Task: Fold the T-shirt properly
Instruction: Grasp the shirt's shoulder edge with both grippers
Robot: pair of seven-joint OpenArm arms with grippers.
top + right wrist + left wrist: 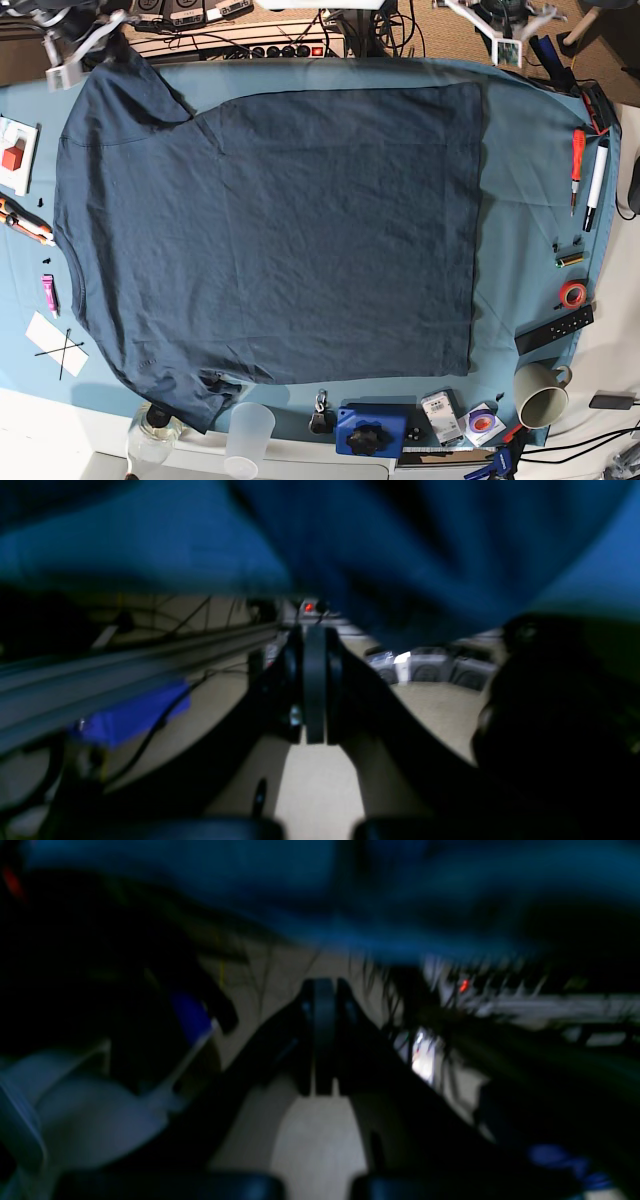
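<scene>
the t-shirt (280, 230) lies spread flat on the blue cloth (530, 170) that covers the tabletop, reaching from the left edge to well past the middle, sleeves toward the left corners. both wrist views are blurred (dark too). the left gripper (324, 1040) and right gripper (315, 685) are both clenched, holding nothing.

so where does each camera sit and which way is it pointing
left wrist: behind the shut left gripper, looking along it at blurred floor and clutter, dark navy-blue soft fabric T-shirt hanging above.
right wrist: behind the shut right gripper, same outlook, the T-shirt overhead.
base: overhead, facing down at the T-shirt spread flat on the teal-blue table cloth.
All share the T-shirt.
</scene>
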